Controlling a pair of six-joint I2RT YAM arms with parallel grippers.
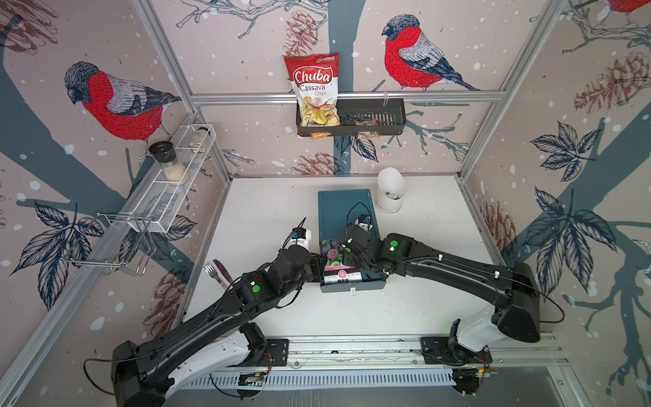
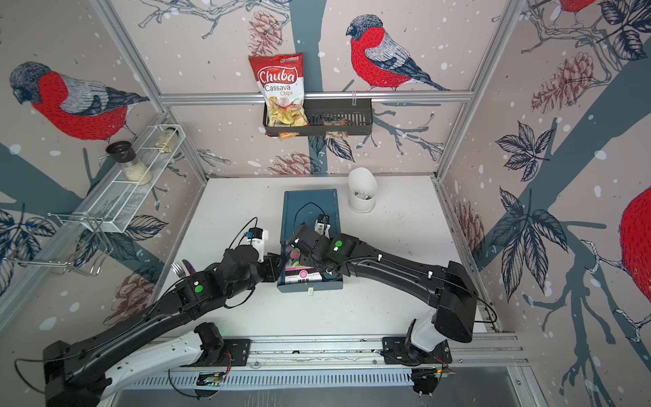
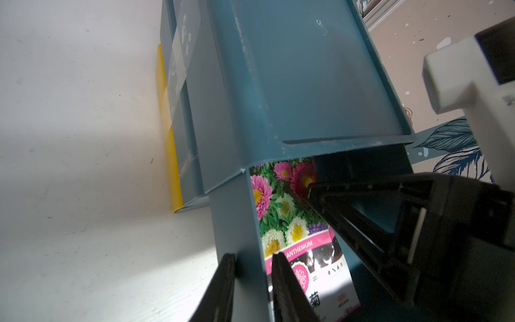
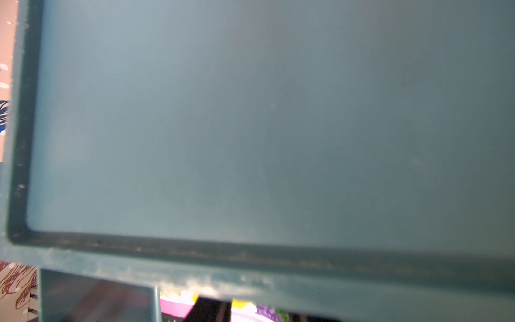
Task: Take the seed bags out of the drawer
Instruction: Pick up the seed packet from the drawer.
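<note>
**Ana:** Around what, exactly, is the left claw [image 3: 253, 255]?

**Ben:** The left side wall of the drawer [image 3: 237, 223]. In the left wrist view its two fingers [image 3: 281, 281] are parted around that thin blue wall, one outside and one inside.

**Ana:** And where does the drawer stand?

**Ben:** It is drawn out of the blue case [image 1: 341, 208] toward the robot's base, on the white table [image 1: 267, 211].

**Ana:** The seed bags?

**Ben:** One shows: the flower seed bag [image 1: 334, 259] [image 2: 295, 259]. It lies flat in the open drawer in both top views, with its white label toward the drawer front and its flowered end toward the case. Whether others lie beneath it, I cannot tell.

**Ana:** The right claw [image 3: 310, 189]?

**Ben:** It reaches into the drawer from the right, above the flowered end. From above, its own wrist hides it. The left wrist view shows a black finger [image 3: 348, 223] with its tip at a pink bloom. I cannot tell whether it touches, but the jaws stand partly open. The right wrist view is mostly blurred case.

**Ana:** Anything else?

**Ben:** A Chuba chips bag [image 1: 313, 88] stands in the black basket [image 1: 387, 116] on the back wall.
</note>
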